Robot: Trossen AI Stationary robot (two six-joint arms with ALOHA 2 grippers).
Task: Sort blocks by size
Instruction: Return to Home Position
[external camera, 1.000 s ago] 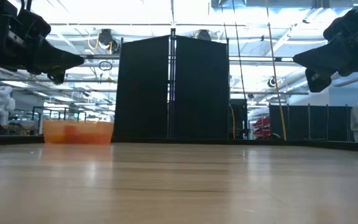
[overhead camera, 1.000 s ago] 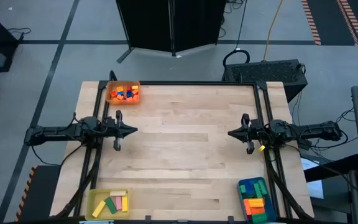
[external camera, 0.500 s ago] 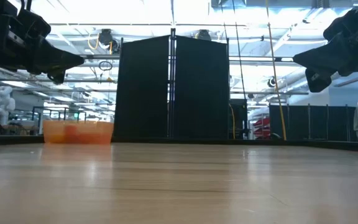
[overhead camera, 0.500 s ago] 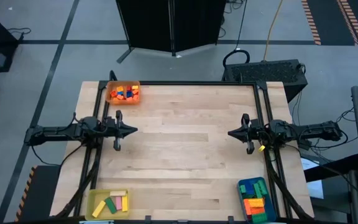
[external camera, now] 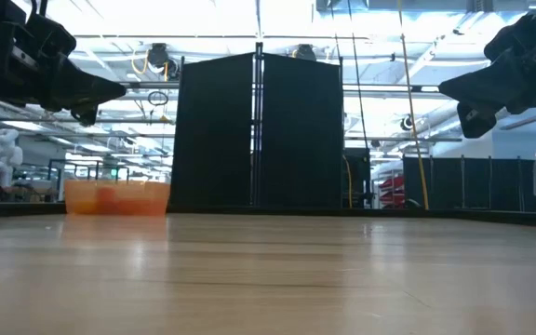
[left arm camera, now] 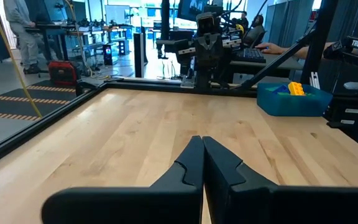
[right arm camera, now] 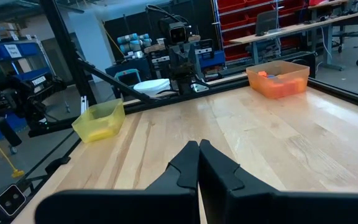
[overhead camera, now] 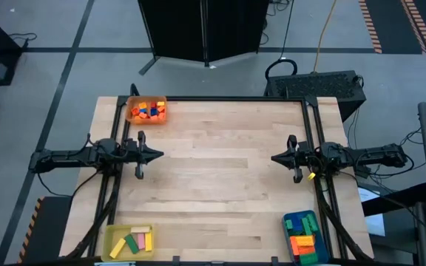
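Sorting looks complete, with both arms resting at opposite sides of the tabletop (overhead camera: 220,177).

No loose blocks (overhead camera: 148,111) show on the bare wood. All of them sit in three trays: the smallest pieces heaped in the orange tray (overhead camera: 130,105) at the far left corner, mid-length bars in the yellow tray (overhead camera: 114,235) at the near left, and the biggest pieces in the blue tray (overhead camera: 293,219) at the near right. The left pincer (overhead camera: 156,154) hangs above the left side and the right pincer (overhead camera: 276,158) above the right side, each pointing inward. Both are clenched on nothing, with their tips pressed together in the wrist views. As far as I can judge, nothing is left to sort.
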